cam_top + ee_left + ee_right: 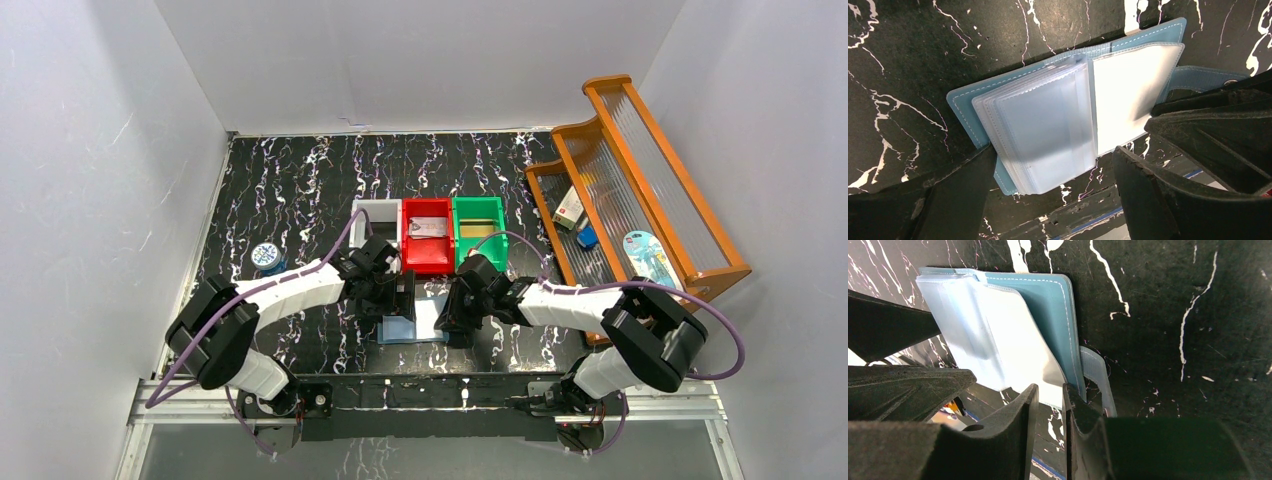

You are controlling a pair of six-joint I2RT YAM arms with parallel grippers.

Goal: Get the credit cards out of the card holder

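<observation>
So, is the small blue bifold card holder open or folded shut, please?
Open: the blue card holder lies spread on the black marbled table, clear sleeves exposed, snap tab unfastened.

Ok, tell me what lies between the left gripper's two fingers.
The stack of clear sleeves of the open card holder; the left gripper straddles it, fingers apart. The left wrist view shows this.

Left gripper wide, right gripper near-closed.

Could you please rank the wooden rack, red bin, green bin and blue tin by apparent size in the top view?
Largest: rack.
Then red bin and green bin, which look alike.
Smallest: tin.
</observation>
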